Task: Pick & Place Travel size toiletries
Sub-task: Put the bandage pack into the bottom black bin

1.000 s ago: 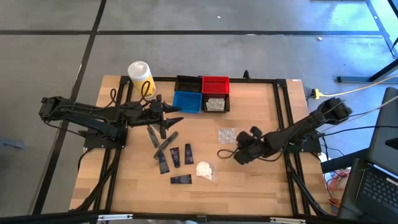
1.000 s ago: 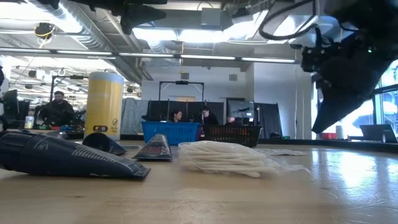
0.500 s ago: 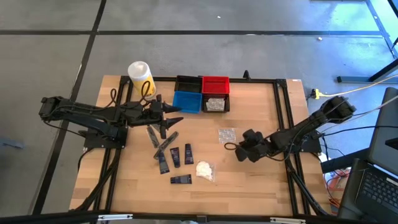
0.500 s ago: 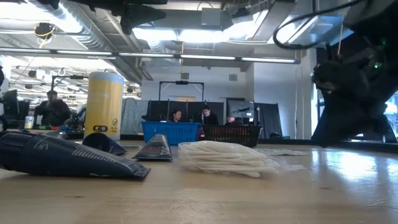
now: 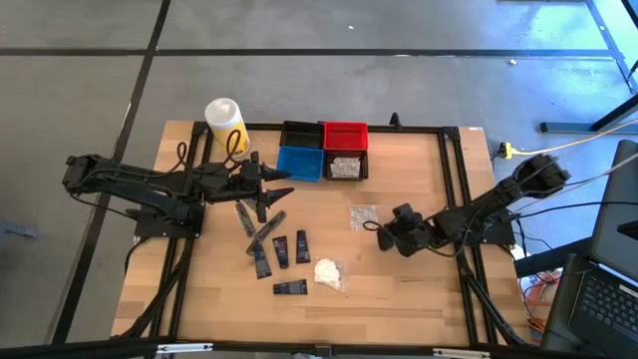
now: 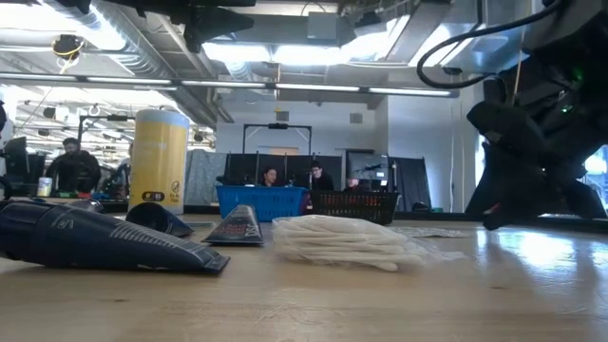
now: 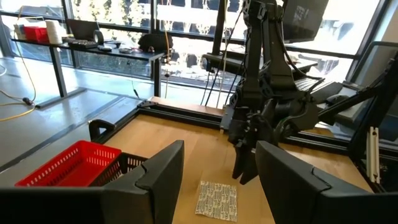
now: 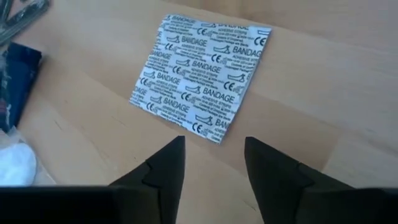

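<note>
Right wrist view puts our right gripper (image 8: 210, 163) just short of a flat square packet (image 8: 200, 75): the two dark fingers (image 8: 166, 163) stand moderately apart with nothing between them, their tips pointing at the packet's near edge. We judge this spacing suits a pinch on one thin edge, since the packet lies flat on the bare wood and offers no other hold. Its wrap is printed all over with the word "BANDAGE", repeated in rows beside small marks too fine to read.

From above, our right gripper (image 5: 383, 227) sits low over the table (image 5: 399, 299), just beside that packet (image 5: 363, 216), which lies apart from the other toiletries. The dark tubes (image 5: 281, 250) and the white wad (image 5: 327, 271) cluster nearer the table's middle, well apart from this arm, so we read the packet as the piece we are after now. The low view shows a dark tube (image 6: 104, 242) bearing pale lettering that we cannot make out.

Our left gripper (image 5: 271, 191) waits near the blue bin (image 5: 300, 164), its fingers (image 7: 163, 174) half open and empty, above the dark tubes. The red bin (image 5: 345, 135) and two black bins sit in the same block at the table's far edge; one black bin (image 5: 345, 167) already holds pale packets, a likely home for this one. The yellow container (image 6: 159, 159) carries a small dark label, unreadable to us.
</note>
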Robot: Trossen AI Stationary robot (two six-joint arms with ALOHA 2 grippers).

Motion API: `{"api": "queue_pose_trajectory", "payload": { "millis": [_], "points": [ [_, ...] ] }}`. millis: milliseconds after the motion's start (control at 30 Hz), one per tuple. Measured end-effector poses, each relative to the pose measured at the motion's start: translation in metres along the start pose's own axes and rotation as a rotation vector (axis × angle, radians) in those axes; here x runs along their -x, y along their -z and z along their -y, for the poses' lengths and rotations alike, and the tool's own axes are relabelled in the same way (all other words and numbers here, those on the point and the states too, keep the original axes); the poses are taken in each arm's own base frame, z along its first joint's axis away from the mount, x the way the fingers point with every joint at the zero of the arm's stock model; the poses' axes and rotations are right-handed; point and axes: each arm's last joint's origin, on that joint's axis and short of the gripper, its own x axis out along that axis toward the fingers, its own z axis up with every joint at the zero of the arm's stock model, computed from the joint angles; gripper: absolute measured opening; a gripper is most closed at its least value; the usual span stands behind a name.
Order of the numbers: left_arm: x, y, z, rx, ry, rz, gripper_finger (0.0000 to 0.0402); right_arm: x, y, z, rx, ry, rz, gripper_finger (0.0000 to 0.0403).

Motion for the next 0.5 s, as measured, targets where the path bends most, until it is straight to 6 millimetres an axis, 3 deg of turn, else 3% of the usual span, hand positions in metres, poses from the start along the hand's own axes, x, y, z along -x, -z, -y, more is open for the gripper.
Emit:
{"api": "queue_pose_trajectory", "payload": {
  "millis": [233, 500],
  "points": [
    [0.0, 0.0, 0.0, 0.0, 0.0, 0.0, 0.0196, -0.012, 0.005, -0.001, -0.029, 0.01, 0.01, 0.0187],
    [0.0, 0.0, 0.0, 0.0, 0.0, 0.0, 0.0196, -0.018, 0.007, -0.004, -0.046, -0.017, 0.017, 0.0156]
  ]
}}
